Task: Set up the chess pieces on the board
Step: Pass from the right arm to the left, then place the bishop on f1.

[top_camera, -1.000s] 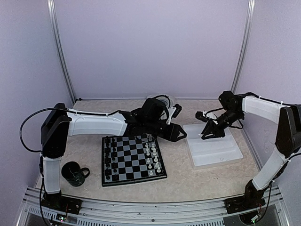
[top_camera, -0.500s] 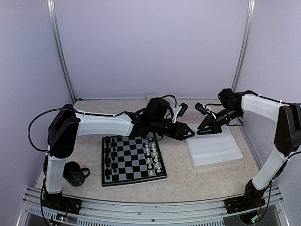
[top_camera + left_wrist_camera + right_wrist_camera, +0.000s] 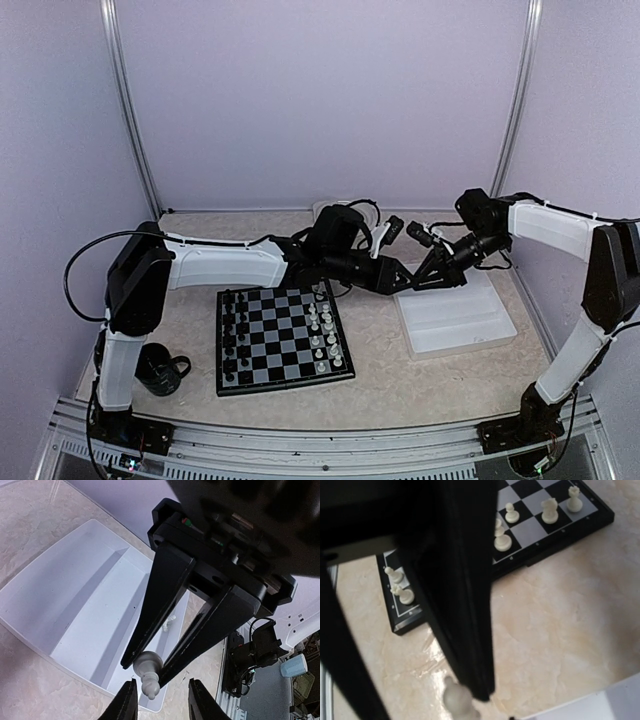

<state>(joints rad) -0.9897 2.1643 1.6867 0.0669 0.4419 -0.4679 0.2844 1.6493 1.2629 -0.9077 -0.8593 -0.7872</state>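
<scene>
The board (image 3: 285,335) lies left of centre, with black chess pieces (image 3: 238,330) on its left columns and white ones (image 3: 322,328) on its right columns. My right gripper (image 3: 420,282) hangs over the left corner of the white tray (image 3: 455,315). In the left wrist view it (image 3: 146,669) is shut on a white piece (image 3: 148,674), which also shows in the right wrist view (image 3: 456,700). My left gripper (image 3: 400,281) meets it tip to tip. It is open (image 3: 162,704), its fingertips (image 3: 126,702) on either side of the piece, just below it and apart from it.
One more white piece (image 3: 169,622) lies in the tray's narrow compartment. A dark mug (image 3: 158,368) stands left of the board. Cables and a white object (image 3: 345,212) lie at the back by the wall. The board's corner with white pieces (image 3: 400,587) shows beneath the right wrist.
My right gripper has lifted off the tray and moved left with the white piece. My left gripper has moved a little right from the gap between board and tray to meet it.
</scene>
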